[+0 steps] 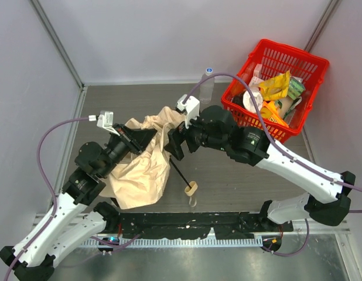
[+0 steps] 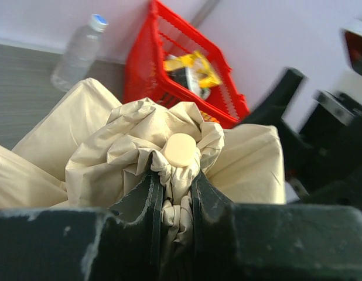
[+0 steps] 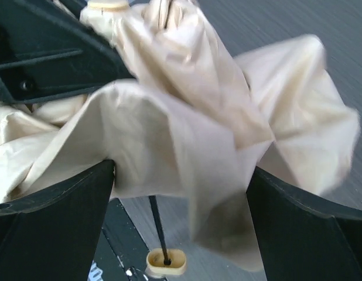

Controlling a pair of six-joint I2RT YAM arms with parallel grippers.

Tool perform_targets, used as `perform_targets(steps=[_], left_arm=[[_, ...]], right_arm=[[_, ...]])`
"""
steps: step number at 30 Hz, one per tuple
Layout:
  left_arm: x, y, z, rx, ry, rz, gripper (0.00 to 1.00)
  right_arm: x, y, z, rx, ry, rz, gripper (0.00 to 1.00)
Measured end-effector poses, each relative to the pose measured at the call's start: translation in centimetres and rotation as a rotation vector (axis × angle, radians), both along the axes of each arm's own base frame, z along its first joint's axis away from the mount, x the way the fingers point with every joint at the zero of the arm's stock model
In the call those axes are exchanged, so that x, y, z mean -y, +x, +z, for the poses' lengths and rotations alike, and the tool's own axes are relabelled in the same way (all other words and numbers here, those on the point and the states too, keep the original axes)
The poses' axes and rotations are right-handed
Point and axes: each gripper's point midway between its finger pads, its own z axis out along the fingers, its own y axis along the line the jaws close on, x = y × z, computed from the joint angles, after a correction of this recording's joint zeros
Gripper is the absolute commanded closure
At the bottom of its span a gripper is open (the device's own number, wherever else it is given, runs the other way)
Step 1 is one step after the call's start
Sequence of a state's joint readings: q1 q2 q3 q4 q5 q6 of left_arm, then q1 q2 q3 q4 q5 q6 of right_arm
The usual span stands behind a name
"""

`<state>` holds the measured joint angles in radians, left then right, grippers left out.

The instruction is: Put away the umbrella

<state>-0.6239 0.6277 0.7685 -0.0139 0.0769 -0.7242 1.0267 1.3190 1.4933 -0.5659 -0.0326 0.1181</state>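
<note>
The umbrella is held up above the table by the left gripper, left of centre, between the two arms. Its cream canopy is a loose, crumpled heap. The thin black shaft runs out of the fabric towards the near right, and the small beige handle hangs above the table close to the near edge. Judged from this, the task is at an early stage: the canopy is gathered only at its top, the folds are not rolled around the shaft, no strap is seen fastened, and the shaft appears not yet pushed in. The left gripper reaches in from the near left, held high over the table. Its fingers are clenched on bunched fabric just below the round cream cap at the top of the canopy. The right gripper comes in from the right, wrist turned towards the left arm. Its fingers are spread wide on either side of a hanging fold of canopy and grasp nothing. The red basket of packets stands at the far right, well apart from the umbrella, and a clear bottle stands just left of it.
</note>
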Motion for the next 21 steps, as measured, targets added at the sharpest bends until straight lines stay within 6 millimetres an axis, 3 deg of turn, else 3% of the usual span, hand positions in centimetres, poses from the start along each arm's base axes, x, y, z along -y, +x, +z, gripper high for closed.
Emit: perform_targets(steps=[2, 9, 15, 18, 21], left_arm=[[-1.0, 0.9, -0.3, -0.027, 0.012, 0.074, 1.0], [-4.2, 3.4, -2.1, -0.089, 0.07, 0.303, 1.0], [-5.4, 4.0, -2.6, -0.101, 0.09, 0.375, 1.0], [-5.7, 4.0, -2.7, -0.096, 0.1, 0.386, 1.0], [-5.7, 4.0, -2.7, -0.097, 0.102, 0.386, 1.0]], right_arm=[[0.6, -0.4, 0.1, 0.009, -0.023, -0.057, 0.03], [-0.7, -6.7, 0.2, 0.002, -0.049, -0.004, 0.07], [1.9, -5.4, 2.6, 0.045, -0.013, -0.141, 0.08], [1.7, -6.2, 4.0, 0.032, 0.054, -0.1, 0.08], [0.2, -6.7, 4.5, 0.012, 0.096, -0.061, 0.08]])
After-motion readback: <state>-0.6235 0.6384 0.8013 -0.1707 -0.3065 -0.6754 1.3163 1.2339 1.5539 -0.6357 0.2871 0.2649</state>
